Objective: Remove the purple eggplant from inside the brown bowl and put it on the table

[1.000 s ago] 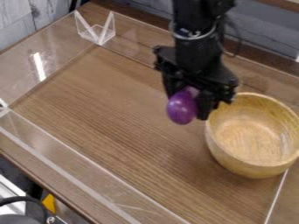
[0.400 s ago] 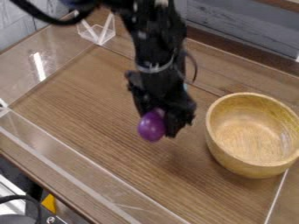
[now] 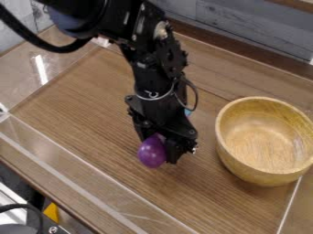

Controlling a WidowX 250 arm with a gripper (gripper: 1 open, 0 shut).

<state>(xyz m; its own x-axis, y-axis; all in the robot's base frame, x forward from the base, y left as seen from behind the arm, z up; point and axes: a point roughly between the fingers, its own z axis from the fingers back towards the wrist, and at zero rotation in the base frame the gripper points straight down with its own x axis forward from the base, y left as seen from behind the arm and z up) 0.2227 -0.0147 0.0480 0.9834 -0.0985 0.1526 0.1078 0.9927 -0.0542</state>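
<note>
The purple eggplant [image 3: 152, 153] is held between the black fingers of my gripper [image 3: 156, 151], low over the table [image 3: 86, 119], perhaps touching the wood. The gripper points straight down and is shut on the eggplant. The brown bowl [image 3: 265, 140] stands to the right, its inside bare, a short gap away from the gripper. The black arm rises from the gripper toward the upper left and hides part of the tabletop behind it.
Clear acrylic walls [image 3: 49, 69] edge the table on the left, front and back. A small clear folded stand [image 3: 98, 30] sits at the back left corner. Bare wood lies left of and in front of the gripper.
The gripper has carried the eggplant left, away from the bowl, and down toward the tabletop. The bowl has not moved.
</note>
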